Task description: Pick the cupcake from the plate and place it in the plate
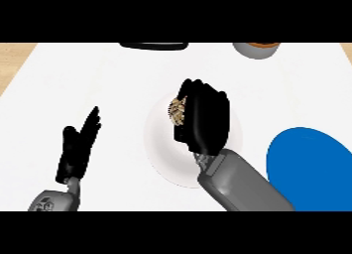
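Single head view, steeply down, counter point(120, 74)

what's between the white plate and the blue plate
Nothing: in the head view, only a bare strip of white counter separates the white plate from the blue plate; the right forearm crosses near its lower end.

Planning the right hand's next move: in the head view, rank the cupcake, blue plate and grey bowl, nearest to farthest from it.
1. Cupcake: under the right hand, on the white plate.
2. Blue plate: to its right, nearer the robot.
3. Grey bowl: far edge, right.
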